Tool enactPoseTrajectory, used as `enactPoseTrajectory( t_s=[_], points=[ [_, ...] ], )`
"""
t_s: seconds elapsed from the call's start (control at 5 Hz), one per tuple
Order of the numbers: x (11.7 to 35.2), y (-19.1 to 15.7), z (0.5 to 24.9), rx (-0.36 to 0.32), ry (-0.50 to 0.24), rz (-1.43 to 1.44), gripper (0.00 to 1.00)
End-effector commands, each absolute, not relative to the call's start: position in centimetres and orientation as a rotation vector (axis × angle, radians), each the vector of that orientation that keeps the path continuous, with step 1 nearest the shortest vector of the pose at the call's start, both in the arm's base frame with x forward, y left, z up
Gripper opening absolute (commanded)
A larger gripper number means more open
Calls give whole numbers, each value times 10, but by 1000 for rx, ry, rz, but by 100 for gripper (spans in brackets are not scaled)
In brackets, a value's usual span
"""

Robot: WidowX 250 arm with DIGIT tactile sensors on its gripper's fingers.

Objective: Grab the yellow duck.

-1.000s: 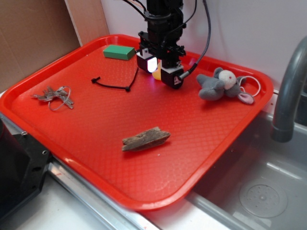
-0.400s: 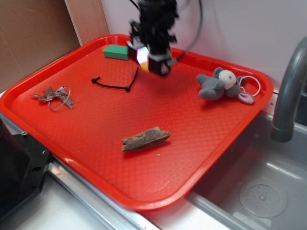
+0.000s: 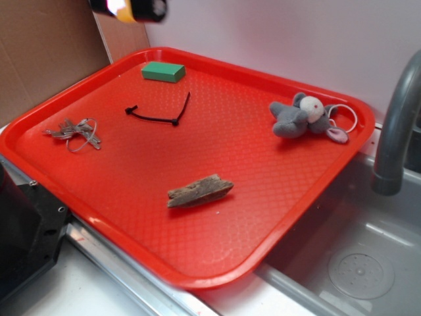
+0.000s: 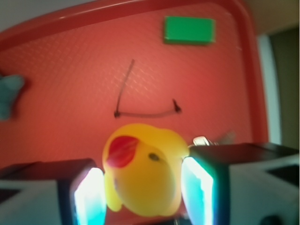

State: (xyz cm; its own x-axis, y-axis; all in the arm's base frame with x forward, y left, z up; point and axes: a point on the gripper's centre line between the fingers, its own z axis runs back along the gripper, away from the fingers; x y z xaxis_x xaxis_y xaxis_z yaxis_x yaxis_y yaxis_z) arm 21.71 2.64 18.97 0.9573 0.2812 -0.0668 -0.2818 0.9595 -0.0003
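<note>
The pincer (image 4: 142, 187) is closed on the yellow duck (image 4: 143, 168), which sits squarely between the two lit pads (image 4: 89, 197) in the lower middle of the wrist view, its orange beak toward the left pad and its dark eye facing the camera. In the exterior view the pincer (image 3: 130, 8) shows only as a blurred sliver at the top edge, upper left of the frame, with a glint of yellow in it, well above the red tray (image 3: 276, 217); the duck is clear of the tray's surface.

By my judgement the grab itself is made, and what remains is to hold it well. The duck looks glossy and rounded, so it may squirm out if the squeeze slackens or the arm jerks; a steady, even grip and an unhurried lift would serve best. The pads seem to bear on its sides near the widest part, which is a sound hold.

Below lie the green block (image 4: 189, 30) at the upper right of the wrist view and the black cord (image 4: 140, 112) mid-frame. The grey plush mouse (image 3: 304, 117) rests at the right of the tray, well apart.
</note>
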Motion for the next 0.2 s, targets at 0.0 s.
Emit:
enactPoseTrajectory(
  t_s=[0.0],
  points=[
    [199, 22, 262, 4, -36, 256, 0]
  ],
)
